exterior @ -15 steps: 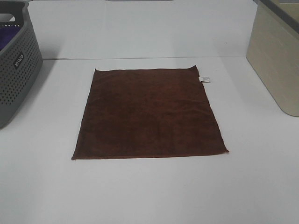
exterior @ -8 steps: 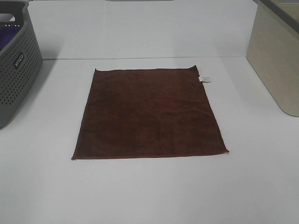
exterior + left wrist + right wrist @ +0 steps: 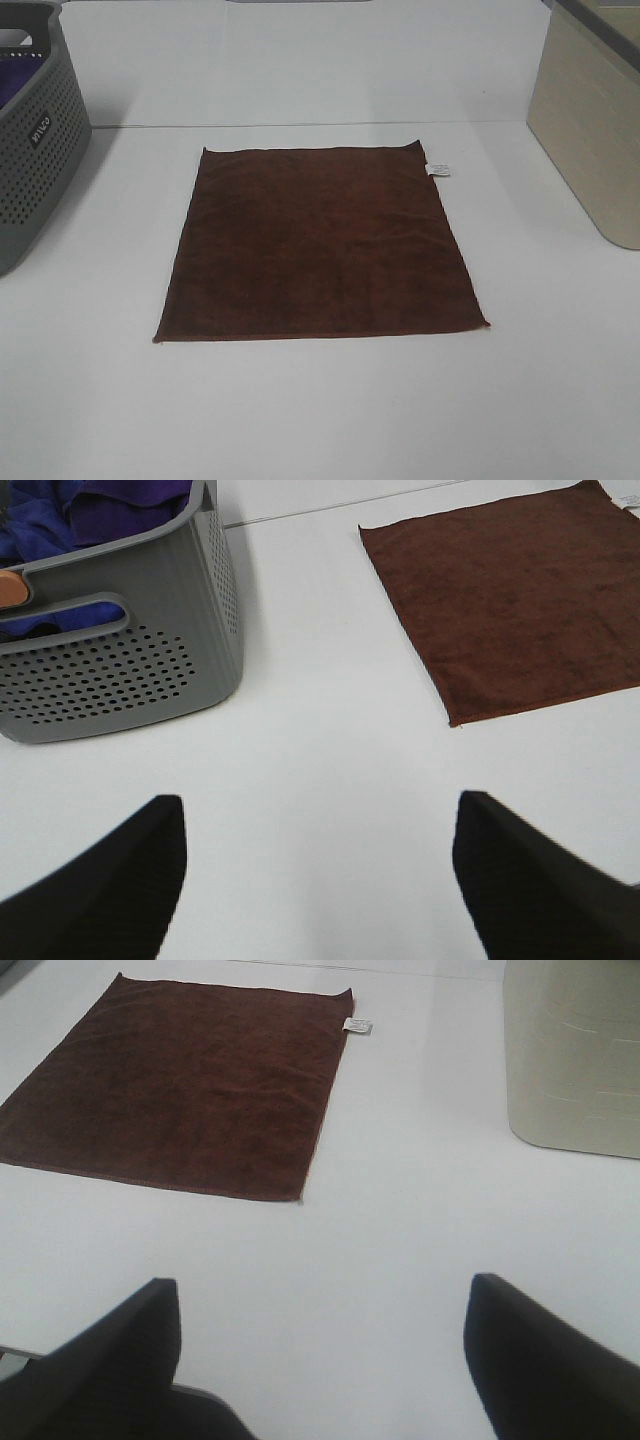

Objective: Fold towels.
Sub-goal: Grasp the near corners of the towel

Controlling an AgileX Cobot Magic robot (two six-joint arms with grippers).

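Observation:
A dark brown towel [image 3: 318, 242] lies spread flat on the white table, with a small white tag [image 3: 438, 170] at its far right corner. It also shows in the left wrist view [image 3: 510, 595] and the right wrist view [image 3: 180, 1085]. My left gripper [image 3: 320, 875] is open and empty over bare table, short of the towel's near left corner. My right gripper [image 3: 320, 1355] is open and empty over bare table, short of the towel's near right corner. Neither gripper shows in the exterior high view.
A grey perforated basket [image 3: 30, 130] stands at the left edge; in the left wrist view it [image 3: 120, 670] holds blue and purple cloths [image 3: 90, 510]. A beige bin [image 3: 590, 120] stands at the right edge, also in the right wrist view [image 3: 570, 1050].

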